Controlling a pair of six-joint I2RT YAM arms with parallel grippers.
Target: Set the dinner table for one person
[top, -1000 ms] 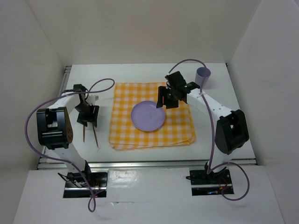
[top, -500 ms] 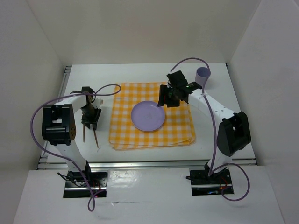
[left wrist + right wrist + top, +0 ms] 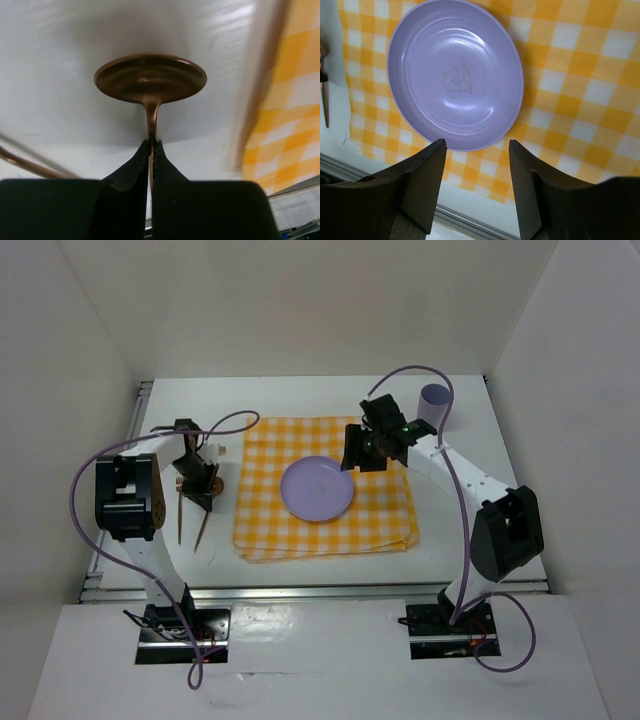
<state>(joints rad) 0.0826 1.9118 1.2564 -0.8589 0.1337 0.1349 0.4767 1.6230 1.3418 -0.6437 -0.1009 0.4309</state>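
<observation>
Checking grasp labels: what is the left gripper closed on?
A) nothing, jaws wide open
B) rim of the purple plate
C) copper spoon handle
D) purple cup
C: in the left wrist view the left gripper is pinched shut on the thin neck of the copper spoon, whose round bowl sticks out just past the fingertips.

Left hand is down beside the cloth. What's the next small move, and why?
Probably lift the left hand up a little. It is shut on the neck of the copper spoon, with the bowl low over the white table; raising it first should clear the surface before carrying toward the plate.
</observation>
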